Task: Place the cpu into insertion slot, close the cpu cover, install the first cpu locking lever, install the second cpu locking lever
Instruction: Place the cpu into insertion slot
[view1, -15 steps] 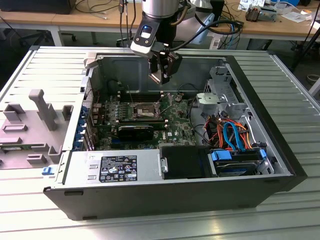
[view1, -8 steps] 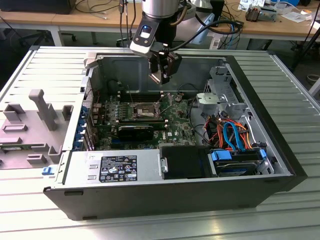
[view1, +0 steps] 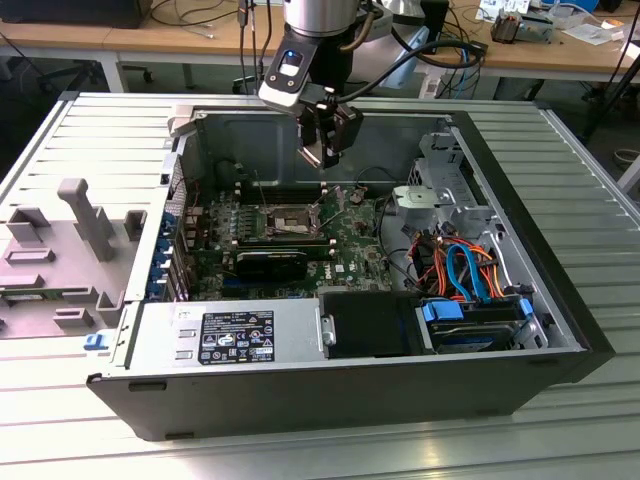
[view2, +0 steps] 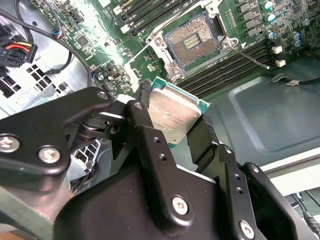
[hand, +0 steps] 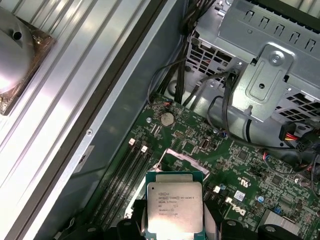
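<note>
Second wrist view: your gripper is clenched on the cpu.
You hold it by two opposite edges, metal top facing the camera, probably to keep the underside contacts untouched. Beyond it, well apart, the insertion slot lies uncovered on the green board, ready to receive it.

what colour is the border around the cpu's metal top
Green; the cpu shows it best in the first wrist view.
</note>
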